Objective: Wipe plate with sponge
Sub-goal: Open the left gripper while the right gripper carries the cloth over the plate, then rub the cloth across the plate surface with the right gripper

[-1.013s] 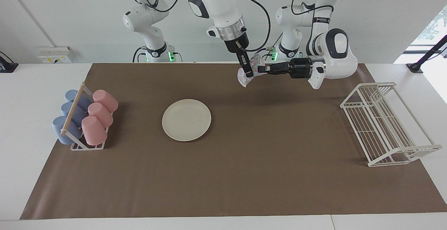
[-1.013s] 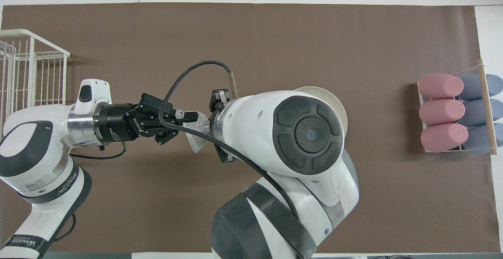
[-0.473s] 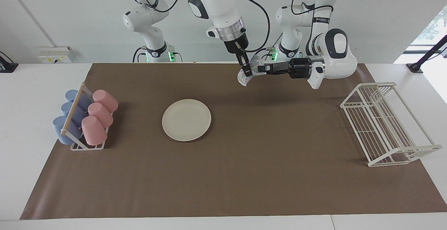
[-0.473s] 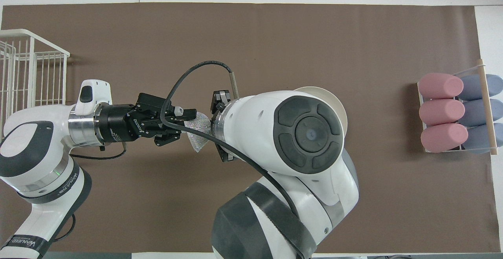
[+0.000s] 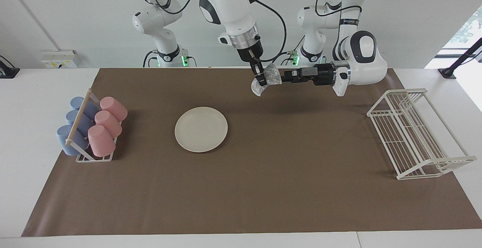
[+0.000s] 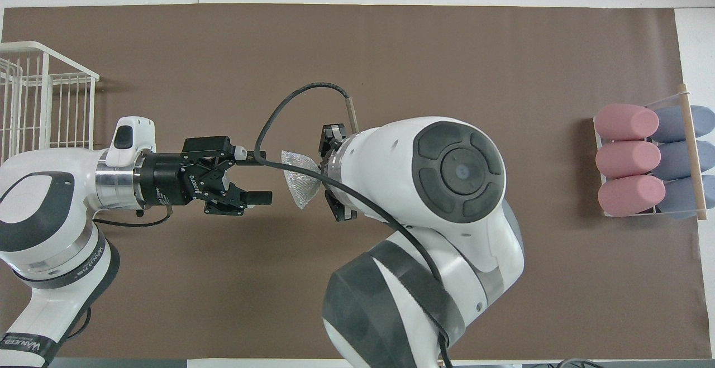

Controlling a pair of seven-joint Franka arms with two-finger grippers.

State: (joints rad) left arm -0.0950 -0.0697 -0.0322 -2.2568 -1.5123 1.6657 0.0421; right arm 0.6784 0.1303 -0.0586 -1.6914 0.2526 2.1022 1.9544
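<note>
The cream plate (image 5: 201, 129) lies flat on the brown mat, toward the right arm's end; in the overhead view the right arm hides it. The silvery mesh sponge (image 5: 265, 78) (image 6: 301, 182) hangs in the air over the mat, about midway from front to back. My right gripper (image 5: 259, 79) points down and is shut on the sponge. My left gripper (image 5: 279, 78) (image 6: 256, 176) lies level beside the sponge, open and a small gap away from it, holding nothing.
A small rack with pink and blue cups (image 5: 92, 127) (image 6: 648, 161) stands at the right arm's end of the mat. A white wire rack (image 5: 414, 135) (image 6: 39, 100) stands at the left arm's end.
Only my left gripper held the sponge before. My left gripper has opened, let it go and drawn back slightly. My right gripper has carried the sponge a little toward the plate's end.
</note>
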